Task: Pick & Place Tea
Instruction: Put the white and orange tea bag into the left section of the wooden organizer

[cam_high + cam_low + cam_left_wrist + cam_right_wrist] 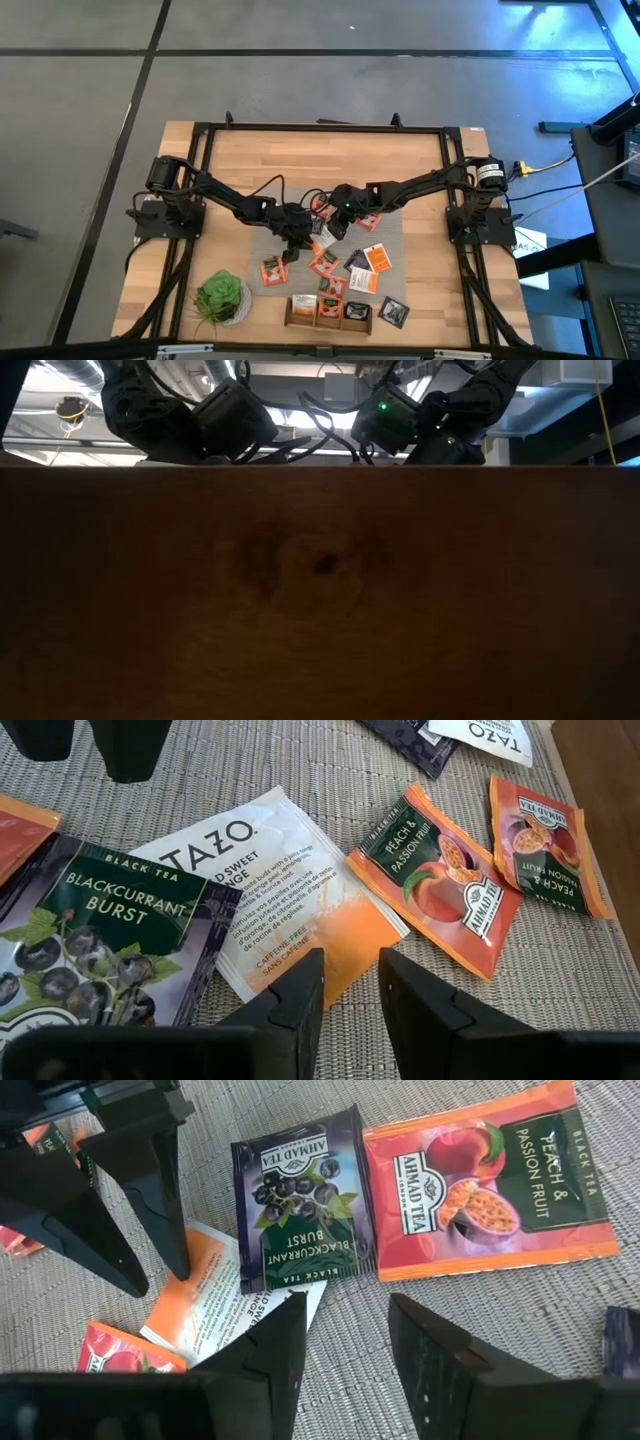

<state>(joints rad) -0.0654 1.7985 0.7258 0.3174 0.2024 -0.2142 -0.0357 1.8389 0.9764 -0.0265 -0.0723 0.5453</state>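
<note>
Both grippers hung low over the grey mat [395, 235] at the middle of the desk [420, 160], close together, each with its fingers parted and empty. The left gripper [350, 985] stood over the orange corner of a white sachet [270, 890]; the right gripper [345, 1340] hovered by the edge of a black sachet [300, 1200].

The likeliest trouble was a collision: the left fingers [150, 1190] showed in the right wrist view just beside the black sachet, so two descents at once could knock them together. The sachets also overlapped. The black one lay partly on the white one, so a pinch might lift two or drag a neighbour across the mat. Flat packets on a woven surface give little edge to catch, and fingers could slide off.

The tea lay scattered on the mat, flat and unopened: orange peach sachets [440, 880], black blackcurrant ones, white-and-orange ones. More stood in a wooden holder [328, 312] near the front edge, beside a plant [220, 295].
</note>
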